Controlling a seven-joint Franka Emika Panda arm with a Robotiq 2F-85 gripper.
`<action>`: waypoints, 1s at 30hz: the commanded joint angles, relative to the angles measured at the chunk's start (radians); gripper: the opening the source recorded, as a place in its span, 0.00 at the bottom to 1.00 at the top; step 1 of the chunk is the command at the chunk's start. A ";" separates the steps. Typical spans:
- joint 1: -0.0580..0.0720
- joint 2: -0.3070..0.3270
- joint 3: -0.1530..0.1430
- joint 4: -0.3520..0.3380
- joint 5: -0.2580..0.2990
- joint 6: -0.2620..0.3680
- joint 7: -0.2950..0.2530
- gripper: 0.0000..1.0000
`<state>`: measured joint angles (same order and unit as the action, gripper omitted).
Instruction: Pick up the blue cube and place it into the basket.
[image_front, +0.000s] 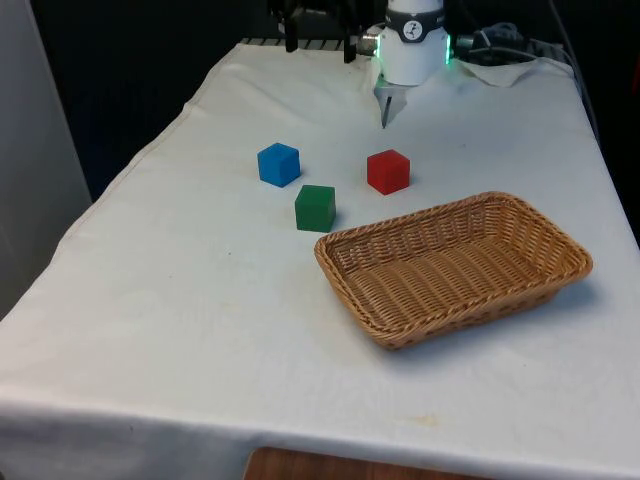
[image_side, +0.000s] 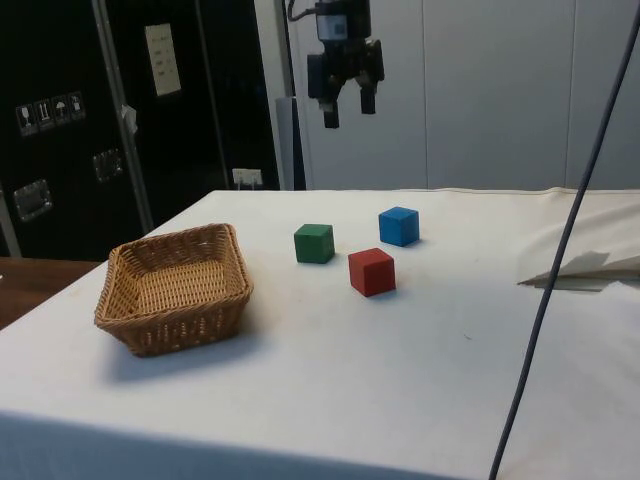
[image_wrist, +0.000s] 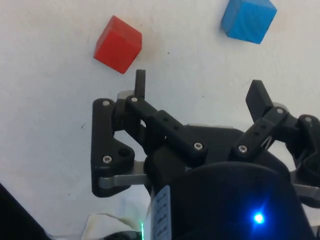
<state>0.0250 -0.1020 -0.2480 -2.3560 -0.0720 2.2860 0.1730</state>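
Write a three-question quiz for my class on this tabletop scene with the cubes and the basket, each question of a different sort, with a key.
1. True or false: the blue cube already lies inside the basket.
2. Multiple choice: in the front view, which cube stands nearest the basket's rim? A) blue cube B) green cube C) red cube
3. Short answer: how do the jaws of the gripper stand, and are they holding anything?

Key
1. False: it sits on the white cloth, apart from the basket.
2. B
3. They stand open and hold nothing, with the gripper raised well above the cubes.
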 joint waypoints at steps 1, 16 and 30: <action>-0.002 -0.002 -0.005 -0.011 0.013 0.019 -0.012 1.00; -0.006 0.038 -0.076 -0.056 0.003 0.085 -0.044 1.00; -0.007 0.079 -0.132 -0.088 -0.001 0.145 -0.065 1.00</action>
<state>0.0180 -0.0210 -0.3830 -2.4480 -0.0740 2.4370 0.1080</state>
